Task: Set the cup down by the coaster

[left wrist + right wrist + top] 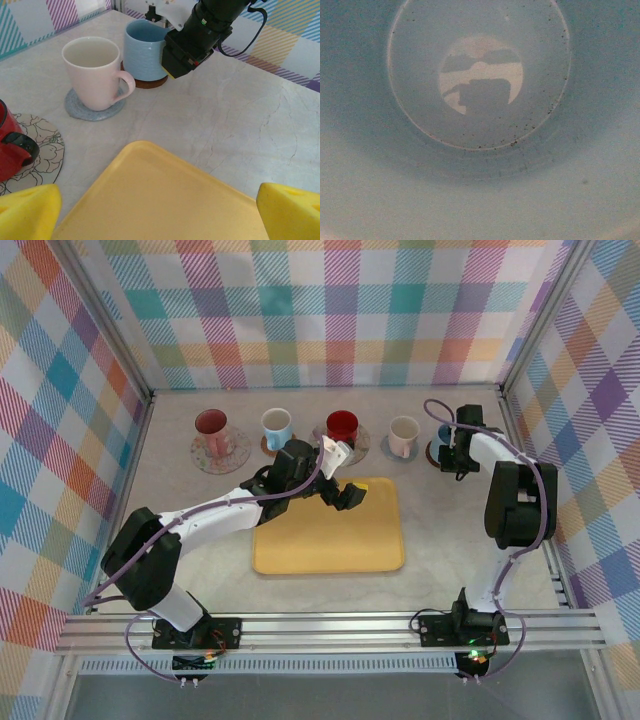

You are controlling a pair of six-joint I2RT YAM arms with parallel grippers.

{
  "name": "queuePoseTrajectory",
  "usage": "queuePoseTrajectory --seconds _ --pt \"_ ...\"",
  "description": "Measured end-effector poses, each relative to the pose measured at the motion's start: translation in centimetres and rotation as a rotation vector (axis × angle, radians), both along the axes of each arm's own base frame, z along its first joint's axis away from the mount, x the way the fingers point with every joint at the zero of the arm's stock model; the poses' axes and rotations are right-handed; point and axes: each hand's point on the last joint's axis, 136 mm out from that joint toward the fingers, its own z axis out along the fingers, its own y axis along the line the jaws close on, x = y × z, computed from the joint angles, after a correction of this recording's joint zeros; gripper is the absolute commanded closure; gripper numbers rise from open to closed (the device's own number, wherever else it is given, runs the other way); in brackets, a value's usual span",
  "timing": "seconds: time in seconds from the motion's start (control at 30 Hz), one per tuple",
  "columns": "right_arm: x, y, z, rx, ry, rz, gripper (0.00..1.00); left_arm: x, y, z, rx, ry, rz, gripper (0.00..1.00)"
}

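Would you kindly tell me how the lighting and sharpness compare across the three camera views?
Top external: sharp and evenly lit, with only soft shadows on the yellow tray. Left wrist: the pink cup is crisp, while the yellow fingers at the bottom corners are blurred. Right wrist: dim, grainy and bluish inside the blue cup, with a pale reflection at its bottom.

We had our left arm reaching forward, left hand (348, 496) wide open, and our right arm bent with the right hand (450, 448) pointing straight down.
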Motion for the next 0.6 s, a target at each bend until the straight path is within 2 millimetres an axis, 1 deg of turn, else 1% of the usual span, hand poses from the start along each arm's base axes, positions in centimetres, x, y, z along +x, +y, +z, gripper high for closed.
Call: queuePoseTrajectory --seconds 0.47,0.6 --pt "0.2 -0.02 -0.02 -0.002 -0.002 0.003 0.84 0.09 -0.08 -0.09 0.003 0.003 0.0 0.0" --pt "0.24 0.05 0.01 0.002 -0.003 0.004 0.84 0.09 -0.08 -0.09 0.003 0.003 0.0 0.0"
